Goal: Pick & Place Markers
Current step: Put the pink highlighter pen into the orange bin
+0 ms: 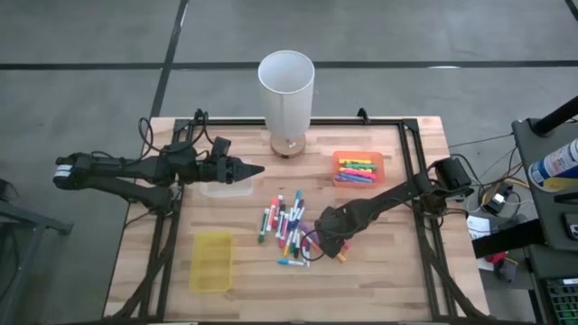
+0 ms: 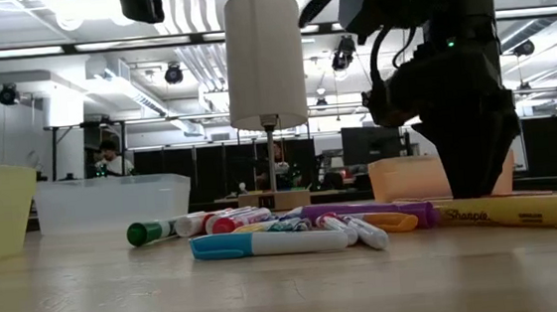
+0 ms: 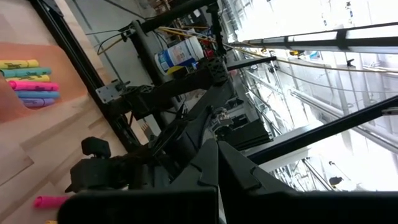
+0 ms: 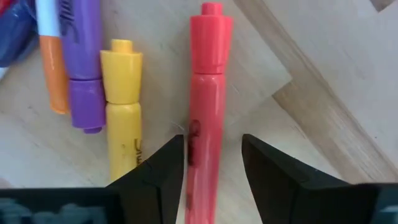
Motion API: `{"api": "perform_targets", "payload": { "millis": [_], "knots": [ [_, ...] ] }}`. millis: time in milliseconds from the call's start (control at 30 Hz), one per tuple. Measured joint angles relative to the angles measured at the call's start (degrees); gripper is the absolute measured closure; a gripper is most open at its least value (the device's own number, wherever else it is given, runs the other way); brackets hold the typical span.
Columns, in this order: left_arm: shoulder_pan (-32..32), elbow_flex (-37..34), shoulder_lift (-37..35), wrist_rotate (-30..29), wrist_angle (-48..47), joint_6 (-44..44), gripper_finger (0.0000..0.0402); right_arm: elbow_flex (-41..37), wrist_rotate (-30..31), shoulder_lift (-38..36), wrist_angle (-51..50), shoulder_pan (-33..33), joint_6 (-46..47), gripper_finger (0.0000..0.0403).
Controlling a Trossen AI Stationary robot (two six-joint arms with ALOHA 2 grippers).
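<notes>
The markers (image 1: pixel 287 227) lie in a loose pile mid-table, flat on the wood. My right gripper (image 4: pixel 213 146) is down at the pile's right edge, open. Its fingers stand on either side of a red marker (image 4: pixel 208 93) and point down at it. A gap shows at each side of that marker's barrel. A yellow marker (image 4: pixel 123 112) and a purple one (image 4: pixel 82 56) lie beside it. In the low view the right gripper (image 2: pixel 468 161) reaches down behind a yellow highlighter (image 2: pixel 512 212). My left gripper (image 1: pixel 253 169) is shut and hovers over the clear tray (image 1: pixel 226 187).
An orange tray (image 1: pixel 358 168) holding several highlighters sits right of centre toward the far edge. A yellow tray (image 1: pixel 212 262) sits near the left front. A tall white cylinder (image 1: pixel 286 90) stands on a base at the far edge. Black frame rails (image 1: pixel 411 181) run along the table's sides.
</notes>
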Motion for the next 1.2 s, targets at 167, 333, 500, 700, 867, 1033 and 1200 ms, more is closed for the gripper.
{"api": "perform_targets", "payload": {
  "millis": [167, 333, 500, 700, 867, 1033, 1200],
  "knots": [
    [0.0, 0.0, 0.0, 0.0, 0.0, 0.0, 0.0401, -0.1, -0.9, 0.7, 0.0, -0.1, 0.0, 0.026],
    [0.0, 0.0, 0.0, 0.0, 0.0, 0.0, 0.0401, 0.1, -2.4, 1.0, -0.4, -0.3, 0.0, 0.0301],
    [0.0, 0.0, 0.0, 0.0, 0.0, 0.0, 0.0401, 0.2, -3.7, 0.2, 0.2, -1.2, 0.0, 0.0354],
    [0.0, 0.0, 0.0, -0.2, 0.0, 0.0, 0.0401, 0.3, -4.4, -2.7, -0.4, -3.1, -0.5, 0.0354],
    [0.0, 0.0, 0.0, -0.2, 0.0, 0.0, 0.0401, 0.3, -2.9, -7.1, -2.3, -5.1, -0.6, 0.0354],
    [0.0, 0.0, 0.0, -0.2, 0.0, -0.1, 0.0401, 0.3, 2.6, -14.0, -7.7, -7.5, -0.2, 0.0354],
    [0.0, 0.0, 0.0, -0.2, 0.1, -0.1, 0.0401, 0.3, 8.6, -22.5, -13.5, -11.0, 1.3, 0.0354]
  ]
}}
